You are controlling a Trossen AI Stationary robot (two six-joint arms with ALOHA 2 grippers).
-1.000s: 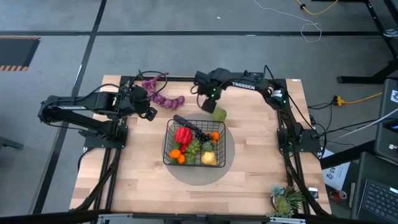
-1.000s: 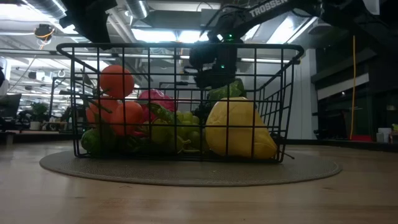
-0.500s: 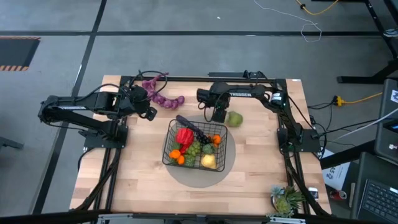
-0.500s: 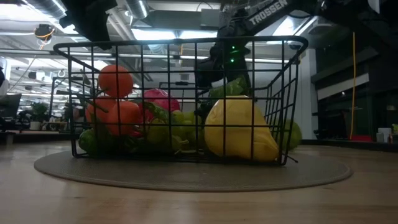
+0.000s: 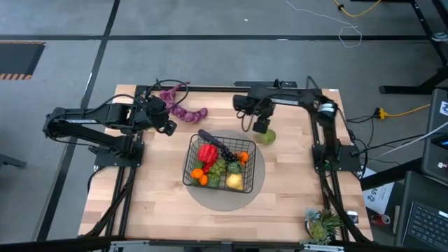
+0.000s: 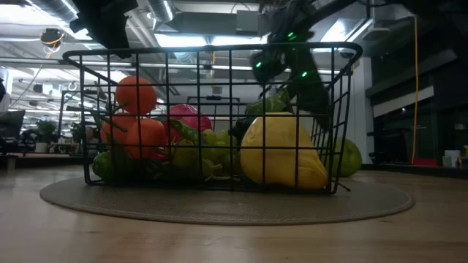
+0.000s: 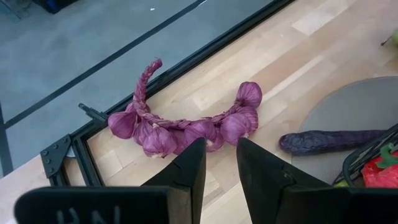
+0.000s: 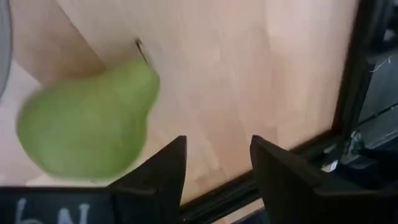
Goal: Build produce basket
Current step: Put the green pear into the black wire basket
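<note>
A: Two pieces of produce are seen left outside the basket: the purple string at the far left of the bench, and the green pear just right of the basket.

B: And the arms?

A: The left gripper is held near the string, jaws apart and empty. The right gripper is poised beside the pear, jaws apart, nothing gripped. The rest is judged already loaded.
</note>
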